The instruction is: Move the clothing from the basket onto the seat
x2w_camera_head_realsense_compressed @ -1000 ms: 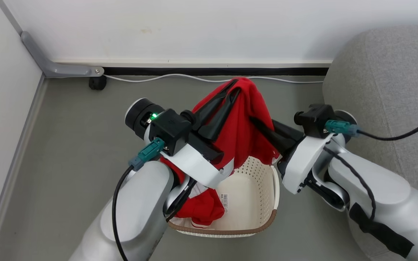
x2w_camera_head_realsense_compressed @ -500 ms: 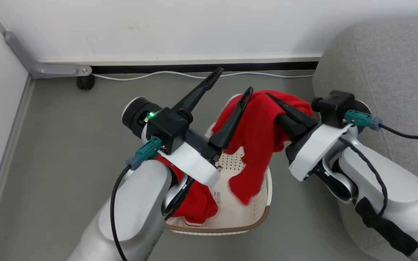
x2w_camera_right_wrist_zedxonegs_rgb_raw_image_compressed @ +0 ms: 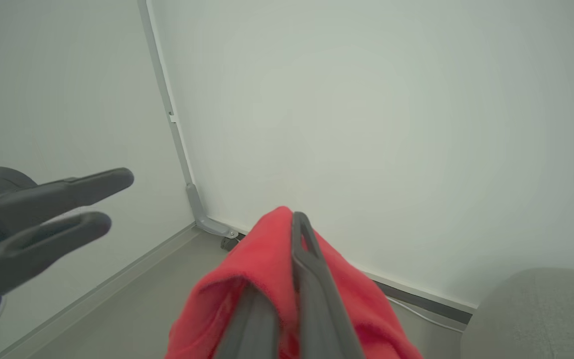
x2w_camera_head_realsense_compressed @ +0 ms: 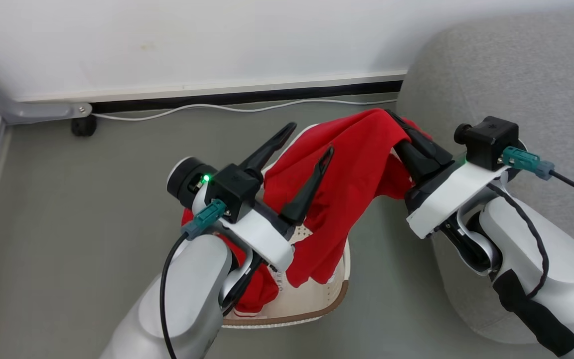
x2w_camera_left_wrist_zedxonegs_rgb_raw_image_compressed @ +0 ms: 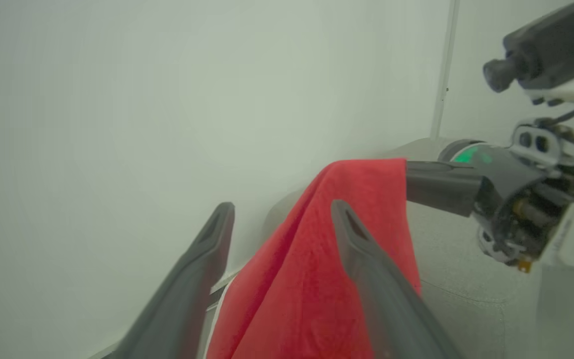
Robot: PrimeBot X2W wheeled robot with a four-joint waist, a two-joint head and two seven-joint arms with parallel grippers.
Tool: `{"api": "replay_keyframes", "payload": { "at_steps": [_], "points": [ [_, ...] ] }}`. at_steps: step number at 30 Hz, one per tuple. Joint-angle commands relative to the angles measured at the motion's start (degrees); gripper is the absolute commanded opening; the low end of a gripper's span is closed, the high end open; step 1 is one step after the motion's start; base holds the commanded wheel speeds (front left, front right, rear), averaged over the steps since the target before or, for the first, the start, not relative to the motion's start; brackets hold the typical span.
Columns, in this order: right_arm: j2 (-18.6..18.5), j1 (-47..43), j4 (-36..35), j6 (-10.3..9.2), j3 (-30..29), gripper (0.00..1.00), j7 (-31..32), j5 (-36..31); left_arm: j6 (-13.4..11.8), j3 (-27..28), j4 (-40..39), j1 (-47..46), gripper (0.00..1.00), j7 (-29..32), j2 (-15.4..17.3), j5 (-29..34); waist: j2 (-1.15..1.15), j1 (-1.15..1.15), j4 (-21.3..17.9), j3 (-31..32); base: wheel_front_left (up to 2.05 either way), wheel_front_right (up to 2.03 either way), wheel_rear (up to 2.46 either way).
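My right gripper (x2w_camera_head_realsense_compressed: 392, 117) is shut on a red garment (x2w_camera_head_realsense_compressed: 352, 184), holding it up above the floor between the basket and the grey sofa (x2w_camera_head_realsense_compressed: 496, 75). The cloth hangs down over the basket's right side. My left gripper (x2w_camera_head_realsense_compressed: 307, 142) stands open beside it, and its inner finger (x2w_camera_head_realsense_compressed: 312, 187) overlaps the cloth. A second red garment (x2w_camera_head_realsense_compressed: 254, 294) with white trim lies in the cream basket (x2w_camera_head_realsense_compressed: 317, 311), partly hidden under my left arm. In the right wrist view the gripper (x2w_camera_right_wrist_zedxonegs_rgb_raw_image_compressed: 299, 229) pinches the red garment (x2w_camera_right_wrist_zedxonegs_rgb_raw_image_compressed: 247, 279). In the left wrist view the red garment (x2w_camera_left_wrist_zedxonegs_rgb_raw_image_compressed: 312, 284) hangs behind the open fingers (x2w_camera_left_wrist_zedxonegs_rgb_raw_image_compressed: 357, 249).
A white wall with a dark skirting strip runs behind. A white cable (x2w_camera_head_realsense_compressed: 192, 107) lies along it. A grey bracket (x2w_camera_head_realsense_compressed: 23, 107) with a black caster (x2w_camera_head_realsense_compressed: 83, 125) sits at the back left. The grey floor (x2w_camera_head_realsense_compressed: 68, 199) spreads to the left.
My left gripper opened and let go of the red garment. My right gripper carried the garment to the right, toward the sofa. The camera turned right as well.
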State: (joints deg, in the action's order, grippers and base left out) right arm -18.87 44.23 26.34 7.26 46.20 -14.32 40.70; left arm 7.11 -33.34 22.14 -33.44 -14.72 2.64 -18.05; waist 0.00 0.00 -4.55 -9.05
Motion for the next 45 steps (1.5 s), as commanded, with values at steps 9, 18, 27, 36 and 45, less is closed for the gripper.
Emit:
{"api": "replay_keyframes", "payload": {
  "at_steps": [9,18,27,36,45],
  "points": [
    [0.7,-3.8,-3.0,0.23,-6.5,0.00,-0.7,-1.8,0.4,0.3,1.2,1.2,1.00,-0.3,1.2,-0.5,0.00,0.00,-6.6,1.2,0.00,0.00,0.00],
    [0.6,-6.4,-4.3,0.23,-11.0,0.00,-0.7,-2.8,0.4,-1.2,2.0,3.3,1.00,-0.3,1.7,-2.0,0.00,0.00,-13.5,2.8,0.00,0.00,0.00],
    [0.7,-9.2,-6.2,0.23,-14.7,0.00,-0.7,-3.5,0.4,-1.4,1.4,5.1,1.00,-0.3,1.6,-3.1,0.00,0.00,-20.6,4.3,0.00,0.00,0.00],
    [-0.6,-13.2,-8.8,0.23,-19.0,0.00,-0.7,-4.3,0.4,-0.7,0.8,7.2,1.00,-0.3,1.5,-3.0,0.00,0.00,-25.7,5.4,0.00,0.00,0.00],
    [-1.5,-16.4,-11.7,0.23,-24.4,0.00,-0.7,-5.9,0.4,-2.1,0.3,7.8,1.00,-0.3,1.1,-3.0,0.00,0.00,-26.0,4.5,0.00,0.00,0.00]
  ]
}}
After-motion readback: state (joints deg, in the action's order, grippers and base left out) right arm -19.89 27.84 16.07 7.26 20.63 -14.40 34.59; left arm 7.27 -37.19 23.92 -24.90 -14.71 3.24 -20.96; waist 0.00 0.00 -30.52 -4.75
